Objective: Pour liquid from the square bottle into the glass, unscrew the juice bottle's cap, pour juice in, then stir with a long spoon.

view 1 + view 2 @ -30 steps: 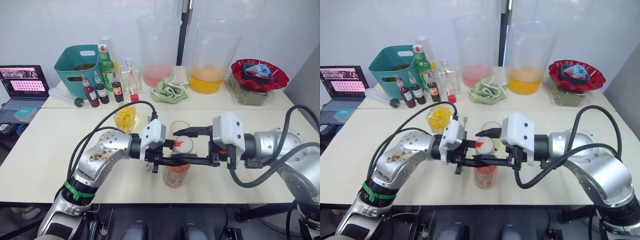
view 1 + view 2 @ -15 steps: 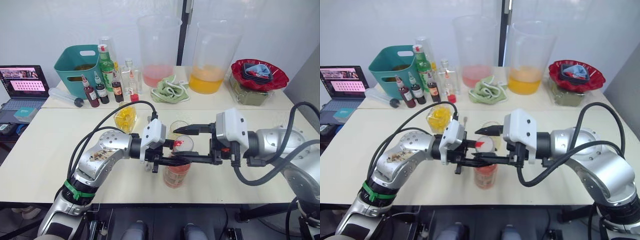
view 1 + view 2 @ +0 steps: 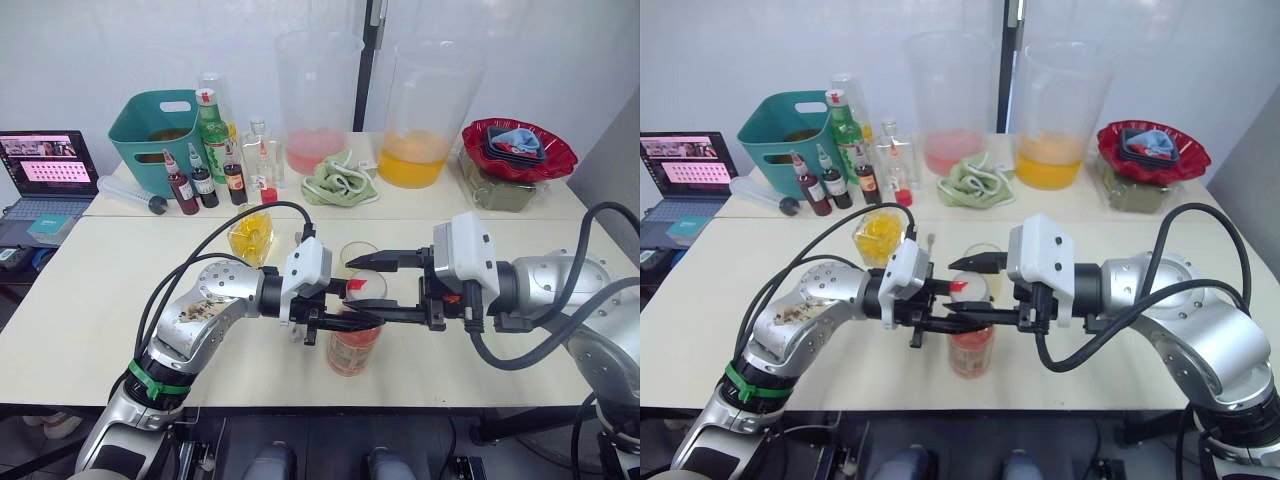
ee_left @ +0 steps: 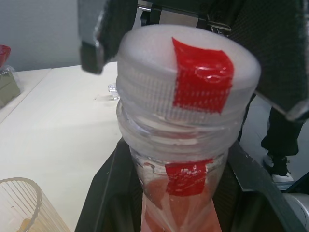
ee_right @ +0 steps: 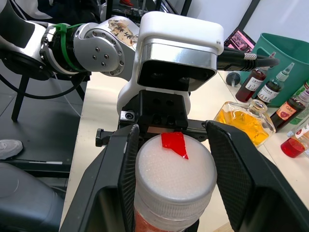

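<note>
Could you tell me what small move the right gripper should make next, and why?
Probably twist the cap with the right gripper: its fingers grip the cap on both sides, while the left gripper already clamps the juice bottle at the neck, so twisting comes next.

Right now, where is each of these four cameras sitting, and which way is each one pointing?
Left eye view: on the head, looking forward and down at the table; both arms meet at the juice bottle.
Right eye view: beside it, same scene; the left gripper holds the bottle's neck, the right gripper is around the cap.
Left wrist view: on the left wrist, looking up along the bottle.
Right wrist view: on the right wrist, looking over the cap toward the left arm.
Shared: all four show the cap's red tape.
</note>
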Controlling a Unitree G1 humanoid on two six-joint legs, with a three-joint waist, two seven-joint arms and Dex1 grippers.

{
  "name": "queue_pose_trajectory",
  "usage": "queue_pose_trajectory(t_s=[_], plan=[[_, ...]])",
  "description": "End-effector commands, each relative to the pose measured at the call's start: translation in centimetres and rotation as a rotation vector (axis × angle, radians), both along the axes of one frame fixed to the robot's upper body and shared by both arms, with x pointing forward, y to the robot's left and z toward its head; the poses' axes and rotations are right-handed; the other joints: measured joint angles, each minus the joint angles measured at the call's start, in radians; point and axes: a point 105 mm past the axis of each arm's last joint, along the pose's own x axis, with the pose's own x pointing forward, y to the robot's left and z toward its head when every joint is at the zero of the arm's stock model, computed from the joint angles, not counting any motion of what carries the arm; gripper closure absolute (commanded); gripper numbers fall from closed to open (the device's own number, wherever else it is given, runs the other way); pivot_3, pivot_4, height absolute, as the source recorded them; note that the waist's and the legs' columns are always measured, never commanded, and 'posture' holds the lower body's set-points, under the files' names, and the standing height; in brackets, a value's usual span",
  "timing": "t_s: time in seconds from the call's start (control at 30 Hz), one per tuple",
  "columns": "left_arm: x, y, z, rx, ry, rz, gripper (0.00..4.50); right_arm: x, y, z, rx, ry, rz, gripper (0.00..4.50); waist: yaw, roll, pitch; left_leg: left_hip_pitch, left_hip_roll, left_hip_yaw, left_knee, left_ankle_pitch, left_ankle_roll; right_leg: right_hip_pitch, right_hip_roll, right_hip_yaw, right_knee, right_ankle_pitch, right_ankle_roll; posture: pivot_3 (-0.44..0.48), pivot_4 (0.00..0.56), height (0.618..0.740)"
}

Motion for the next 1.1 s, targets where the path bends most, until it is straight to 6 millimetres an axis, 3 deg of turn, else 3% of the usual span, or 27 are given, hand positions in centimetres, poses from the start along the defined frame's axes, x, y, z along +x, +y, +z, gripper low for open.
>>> queue_pose_trajectory(t_s=[0.03,0.27,0.43,0.47,0.57,0.63,0.73,0.87,0.97,1.1], plan=[[0.0,0.0,-1.9,0.07,0.042,0.001,3.1,-0.3,-0.1,1.5,0.038,-0.012,0.004,2.39,0.0,0.0,0.0,0.0,0.0,0.0,0.0,0.0,0.0,0.0,0.0,0.0,0.0,0.0,0.0,0.0,0.15,0.74],[0.0,-0.1,-1.9,0.068,0.039,-0.004,3.1,-0.4,-0.6,3.8,0.143,0.035,-0.005,2.39,0.002,0.0,0.0,0.0,0.0,0.0,0.0,0.0,0.0,0.0,0.0,0.0,0.0,0.0,0.0,0.0,0.15,0.74],[-0.1,-0.2,-2.0,0.064,0.041,-0.004,3.1,1.0,-2.8,4.8,0.257,0.08,-0.11,2.39,0.003,0.0,0.0,0.0,0.0,0.0,0.0,0.0,0.0,0.0,0.0,0.0,0.0,0.0,0.0,0.0,0.15,0.74],[-0.1,-0.2,-2.0,0.064,0.041,-0.005,3.1,1.5,-3.5,4.9,0.272,0.081,-0.147,2.39,0.004,0.0,0.0,0.0,0.0,0.0,0.0,0.0,0.0,0.0,0.0,0.0,0.0,0.0,0.0,0.0,0.15,0.74],[-0.3,-0.1,-2.0,0.048,0.058,-0.007,3.1,5.3,-10.5,5.9,0.355,-0.002,-0.51,2.39,0.006,0.0,0.0,-0.001,0.0,0.0,0.0,0.0,0.0,0.0,-0.001,0.0,0.0,0.0,0.0,0.0,0.15,0.74],[-0.4,-0.1,-1.9,0.034,0.072,-0.006,3.1,5.9,-12.4,5.9,0.364,-0.021,-0.596,2.39,0.006,0.0,0.0,-0.001,-0.001,0.0,0.0,0.0,0.0,0.0,-0.001,0.0,0.0,0.0,0.0,0.0,0.15,0.74],[-0.5,0.0,-1.9,0.038,0.062,-0.001,3.1,7.5,-16.6,5.2,0.384,-0.057,-0.826,2.39,0.0,0.001,-0.001,0.0,-0.001,0.002,0.0,0.0,0.0,0.0,0.0,0.001,0.001,0.0,0.0,0.0,0.15,0.74],[-0.6,0.0,-1.8,0.028,0.061,0.012,3.1,9.1,-21.0,2.3,0.396,-0.049,-1.104,2.39,-0.001,0.001,-0.001,0.0,0.0,0.002,-0.001,0.0,0.0,0.0,0.0,0.001,0.001,0.0,0.0,0.0,0.15,0.74],[-0.7,0.0,-1.7,0.023,0.063,0.019,3.1,9.6,-22.0,0.7,0.397,-0.04,-1.184,2.39,0.0,0.002,-0.001,0.0,0.0,0.002,0.0,0.0,0.0,0.0,0.0,0.002,0.001,0.0,0.0,0.0,0.15,0.74],[-0.7,0.3,-1.8,0.016,0.071,0.05,3.1,11.4,-22.8,-2.7,0.412,0.007,-1.301,2.39,-0.006,0.003,-0.001,0.0,0.0,0.003,0.0,0.0,0.0,0.0,0.0,0.002,0.001,0.0,0.0,0.0,0.15,0.74]])
